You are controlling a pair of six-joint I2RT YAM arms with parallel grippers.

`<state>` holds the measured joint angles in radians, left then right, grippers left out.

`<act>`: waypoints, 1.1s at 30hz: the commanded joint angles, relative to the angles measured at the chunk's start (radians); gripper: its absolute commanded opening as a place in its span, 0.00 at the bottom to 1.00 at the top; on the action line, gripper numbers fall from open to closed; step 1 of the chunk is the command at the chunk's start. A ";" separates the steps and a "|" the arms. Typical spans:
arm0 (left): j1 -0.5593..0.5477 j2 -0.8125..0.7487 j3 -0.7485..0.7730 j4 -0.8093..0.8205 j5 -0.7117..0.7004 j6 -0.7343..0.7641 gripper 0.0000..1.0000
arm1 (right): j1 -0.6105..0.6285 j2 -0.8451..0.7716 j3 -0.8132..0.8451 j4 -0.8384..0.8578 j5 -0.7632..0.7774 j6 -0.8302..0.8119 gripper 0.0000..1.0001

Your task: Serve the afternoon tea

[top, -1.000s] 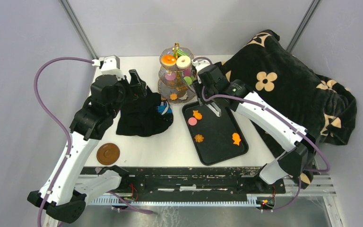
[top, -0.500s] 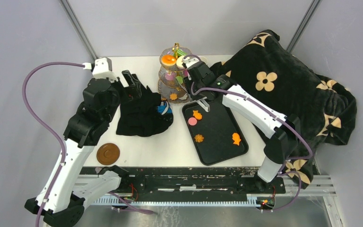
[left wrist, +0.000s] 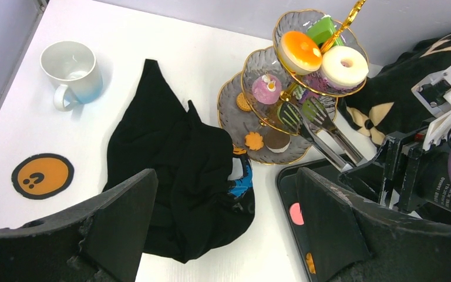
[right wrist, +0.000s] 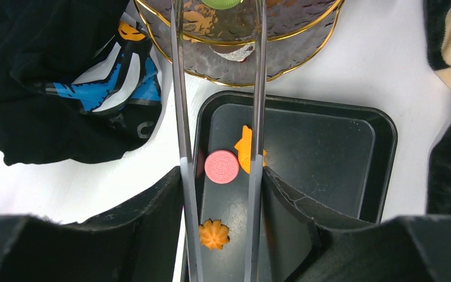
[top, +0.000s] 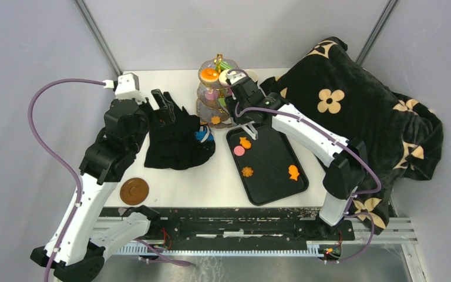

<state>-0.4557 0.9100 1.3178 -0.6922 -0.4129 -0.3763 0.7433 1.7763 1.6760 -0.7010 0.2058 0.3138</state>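
right wrist view: right gripper (right wrist: 223,173) is clamped on a pair of metal tongs (right wrist: 255,205), pads pressing the two arms from outside, so the tongs set the jaw gap. The arms stand apart and run forward over the black tray (right wrist: 329,170) up to the tiered stand (right wrist: 299,32). The tips leave the frame at the top, with a green disc (right wrist: 220,3) between them. Can't tell whether the disc is pinched or just straddled. Long tongs make sense here, since the fat fingers wouldn't fit between the tiers

On the tray, right under the tongs, a pink disc (right wrist: 222,166) and orange cookies (right wrist: 214,234) lie flat and apart, easy to take one at a time

left wrist view: the top tier carries an orange donut (left wrist: 301,51) and a white donut (left wrist: 344,66), with more treats on the lower tiers. So the tea is split between stand and tray, and the job looks partway, my read

left gripper (left wrist: 226,176) is spread wide and holds nothing. It hangs above the black garment (left wrist: 170,158) to the left of the stand, probably parked clear of the right arm's path

The flowered blanket (top: 352,111) sits at the far right, not involved
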 commanded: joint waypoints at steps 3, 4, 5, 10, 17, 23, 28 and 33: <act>0.003 -0.006 0.001 0.017 -0.018 -0.001 0.94 | -0.002 -0.081 0.015 0.056 -0.010 0.020 0.54; 0.004 -0.008 0.001 0.017 -0.018 -0.001 0.94 | -0.003 -0.090 0.012 0.056 -0.009 0.020 0.54; 0.004 -0.009 0.001 0.017 -0.018 0.000 0.94 | -0.003 -0.100 0.009 0.055 -0.007 0.023 0.54; 0.004 -0.009 0.001 0.017 -0.019 0.000 0.94 | -0.003 -0.195 -0.020 0.061 -0.020 0.035 0.52; 0.005 0.002 -0.005 0.027 -0.005 -0.012 0.94 | -0.002 -0.385 -0.155 0.099 -0.115 0.084 0.33; 0.004 0.005 -0.007 0.032 -0.005 -0.017 0.94 | 0.030 -0.496 -0.289 0.051 -0.151 0.096 0.28; 0.005 0.010 -0.013 0.035 -0.003 -0.021 0.94 | 0.064 -0.526 -0.375 0.021 -0.143 0.112 0.28; 0.004 0.018 -0.012 0.039 0.003 -0.024 0.94 | 0.173 -0.496 -0.459 0.083 -0.109 0.180 0.28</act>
<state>-0.4557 0.9253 1.3022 -0.7010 -0.4145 -0.3767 0.8330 1.2755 1.2533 -0.6971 0.0715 0.4259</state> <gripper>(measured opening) 0.944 0.293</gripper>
